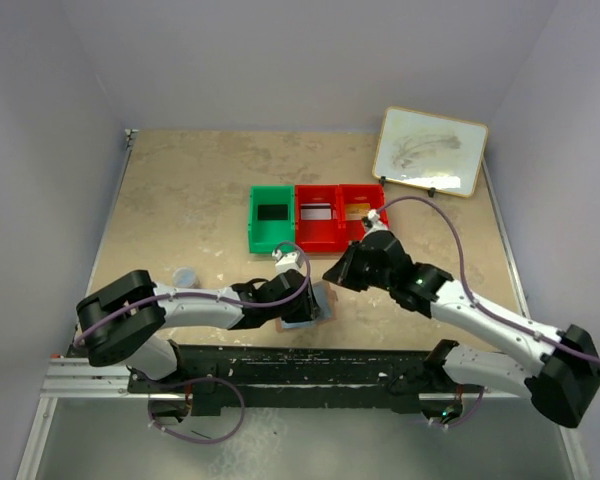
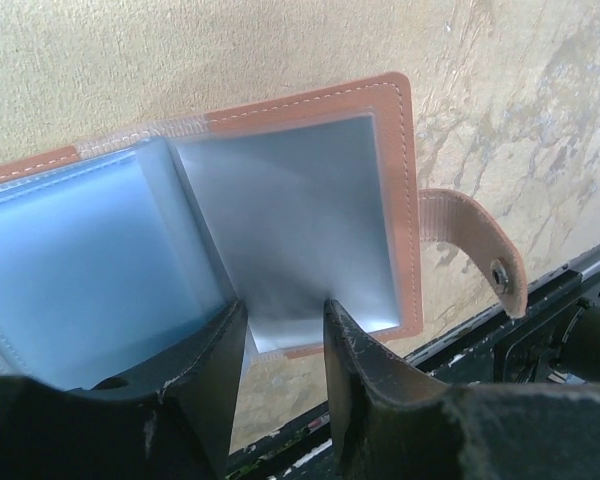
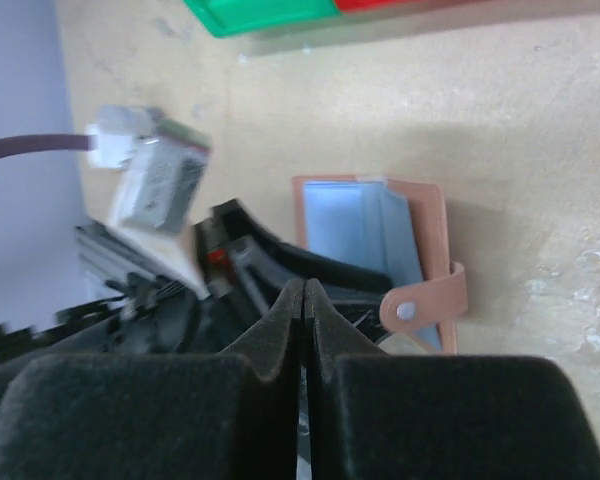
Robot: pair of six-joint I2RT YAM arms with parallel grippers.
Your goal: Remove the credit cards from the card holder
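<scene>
The tan-pink card holder [image 1: 318, 300] lies open near the table's front edge, pale blue-grey inside up. In the left wrist view its clear sleeves [image 2: 280, 220] look empty and its snap strap [image 2: 485, 250] sticks out to the right. My left gripper [image 2: 285, 315] is open, its fingertips on the holder's near edge. My right gripper [image 3: 305, 287] is shut and empty, hovering just right of the holder [image 3: 365, 235]. A black card [image 1: 271, 213] lies in the green bin, a white-grey card [image 1: 316, 212] in the middle red bin, and a gold card [image 1: 357, 209] in the right red bin.
The green bin [image 1: 255, 222] and two red bins [image 1: 318, 240] stand in a row behind the holder. A framed whiteboard [image 1: 430, 150] leans at the back right. A small blue-grey cap [image 1: 184, 274] sits just behind my left arm. A black rail [image 1: 310, 360] runs along the front edge.
</scene>
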